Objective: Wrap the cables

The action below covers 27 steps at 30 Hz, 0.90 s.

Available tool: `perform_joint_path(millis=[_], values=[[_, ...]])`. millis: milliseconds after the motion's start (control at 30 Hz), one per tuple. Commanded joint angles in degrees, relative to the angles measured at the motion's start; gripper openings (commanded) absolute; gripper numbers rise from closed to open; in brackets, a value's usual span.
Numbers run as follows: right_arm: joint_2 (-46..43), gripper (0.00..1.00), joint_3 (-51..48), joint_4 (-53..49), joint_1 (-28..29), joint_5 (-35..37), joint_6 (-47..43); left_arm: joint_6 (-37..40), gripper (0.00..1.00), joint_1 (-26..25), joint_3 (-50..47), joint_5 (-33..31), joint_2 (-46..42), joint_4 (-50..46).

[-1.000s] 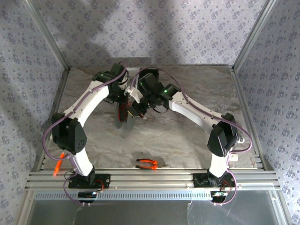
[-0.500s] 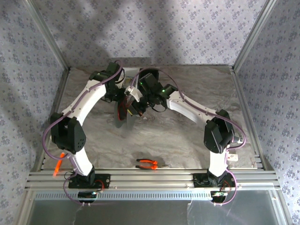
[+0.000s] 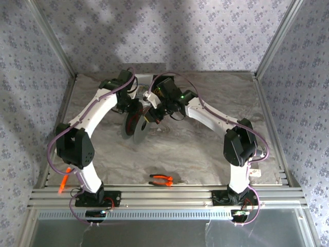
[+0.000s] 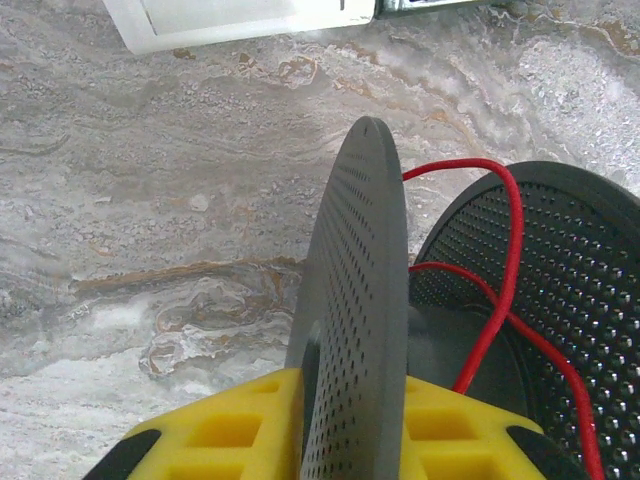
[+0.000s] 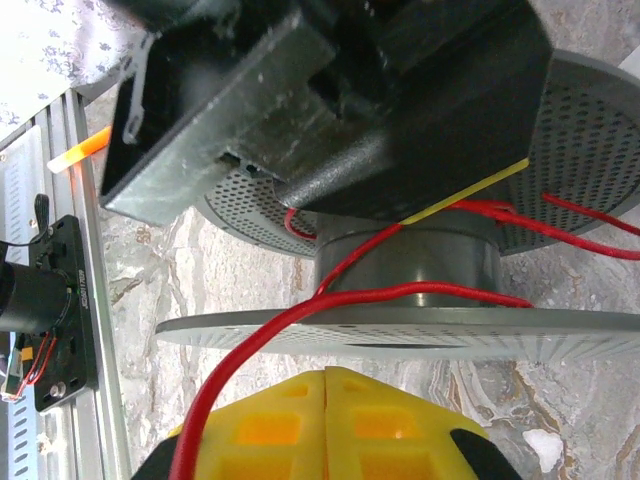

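Observation:
A grey spool with perforated flanges (image 3: 138, 126) stands on edge on the marble table, toward the back. My left gripper (image 4: 350, 388) is opening around one flange (image 4: 360, 290), a yellow finger on each side of it; from above, the left gripper (image 3: 133, 109) sits over the spool. A red cable (image 5: 300, 308) loops around the hub (image 5: 420, 268) and shows between the flanges as the red cable (image 4: 511, 235). My right gripper (image 5: 327, 382) is shut, pads pressed together just below the lower flange. The cable runs down along its left finger. From above, the right gripper (image 3: 154, 114) is beside the spool.
Orange-handled pliers (image 3: 161, 179) lie near the front rail (image 3: 164, 195). An orange item (image 3: 65, 178) hangs at the left rail. A white block (image 4: 250, 14) lies at the back edge. The left arm's dark wrist body (image 5: 330, 100) hangs close over the spool.
The spool has turned so both flanges face the top camera more. The right wrist has shifted slightly back and right, away from the left gripper.

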Motion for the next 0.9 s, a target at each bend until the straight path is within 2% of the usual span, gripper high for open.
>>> perform_joint_path(millis=[0, 467, 867], values=[[0.9, 0.00, -1.4, -1.2, 0.2, 0.0, 0.5, -1.2, 0.23, 0.0, -0.6, 1.7, -1.8, 0.8], [2.1, 0.00, -1.8, -0.7, -0.1, -0.3, 0.8, -2.1, 0.29, 0.0, -3.1, 5.0, -4.4, 1.8], [3.3, 0.00, -0.7, -1.1, -0.4, -0.3, 0.8, -2.8, 0.24, 0.0, -7.4, 7.0, -4.7, 3.8]])
